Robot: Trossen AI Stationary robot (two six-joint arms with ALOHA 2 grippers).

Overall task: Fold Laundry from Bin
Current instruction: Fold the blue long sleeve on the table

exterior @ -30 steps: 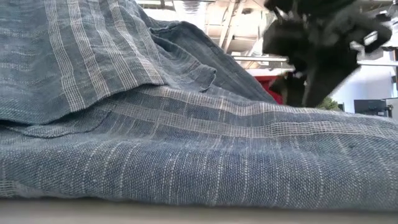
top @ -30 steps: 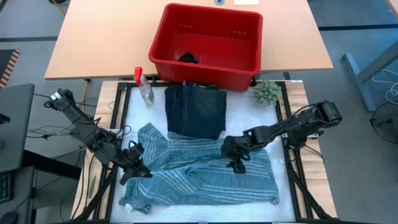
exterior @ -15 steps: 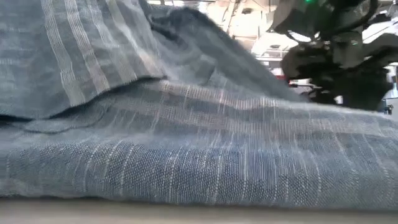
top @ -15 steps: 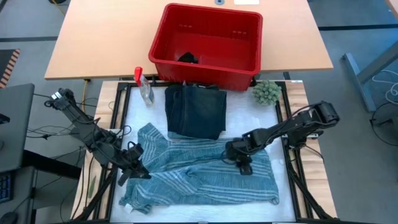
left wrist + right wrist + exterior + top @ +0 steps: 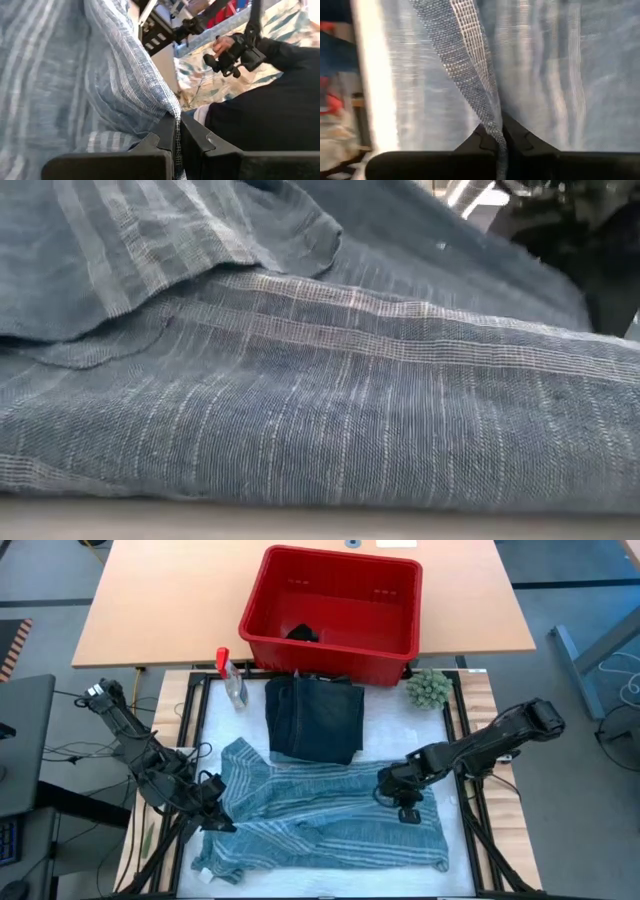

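A grey-blue striped garment [image 5: 320,820] from the laundry lies spread across the near half of the white mat and fills the low view [image 5: 300,380]. My left gripper [image 5: 214,817] is shut on its left side and my right gripper [image 5: 406,804] on its right part. A folded dark navy garment [image 5: 315,718] lies flat behind it. The red bin [image 5: 262,600] stands on the wooden table beyond, with a dark piece of cloth [image 5: 303,633] on its floor. My left gripper pinches an edge of the striped garment [image 5: 172,114] between its two fingers, coming nearly level from the table's left. The cloth hangs from the fingers in loose folds, while the rest lies on the mat. My right gripper pinches a narrow raised fold of the striped garment [image 5: 492,127] between its two fingers, slanting down from the table's right. The fold runs up and away from the fingers, and the cloth around it lies on the mat.
A small clear spray bottle with a red top [image 5: 232,678] stands at the mat's far left, a fuzzy green ball [image 5: 428,688] at its far right. Black frame rails [image 5: 462,730] border the mat. In the left wrist view a person in black [image 5: 260,115] shows beyond the table.
My right gripper has taken hold of a fold of the striped garment and gone toward the table's right edge, rising a little. The cloth's right part has been drawn to the right and up with it, while the left side has stayed with my left gripper.
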